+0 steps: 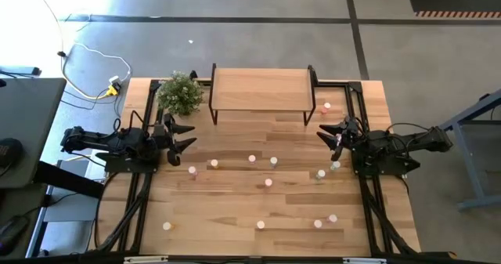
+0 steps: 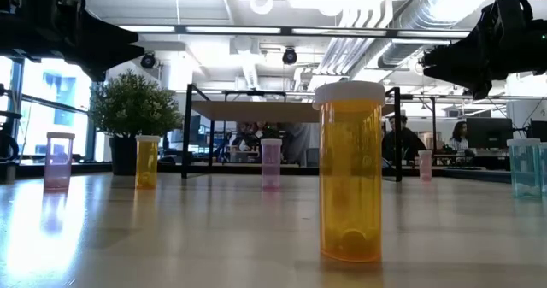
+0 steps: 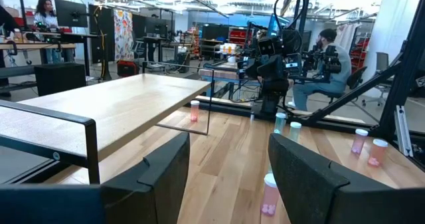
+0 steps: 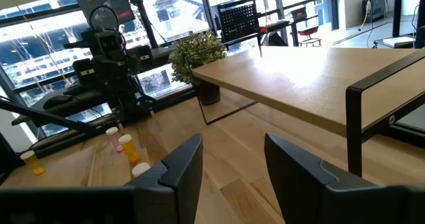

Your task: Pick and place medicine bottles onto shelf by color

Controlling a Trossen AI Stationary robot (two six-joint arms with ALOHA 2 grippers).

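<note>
Several small medicine bottles stand upright on their bases, scattered over the wood tabletop: pink ones (image 1: 251,159), an orange one (image 2: 349,173) close to the low camera, a pale green one (image 1: 321,174). The light-wood shelf (image 1: 261,90) on black legs stands at the far middle, with nothing on its top. My left gripper (image 1: 185,135) hovers open at the table's left, near the plant. My right gripper (image 1: 327,132) hovers open at the table's right, near the shelf's right legs. Both are empty.
A green potted plant (image 1: 180,94) stands left of the shelf. One pink bottle (image 1: 326,106) stands by the shelf's right legs. Black arm frames run along both table sides. People sit at desks in the room beyond.
</note>
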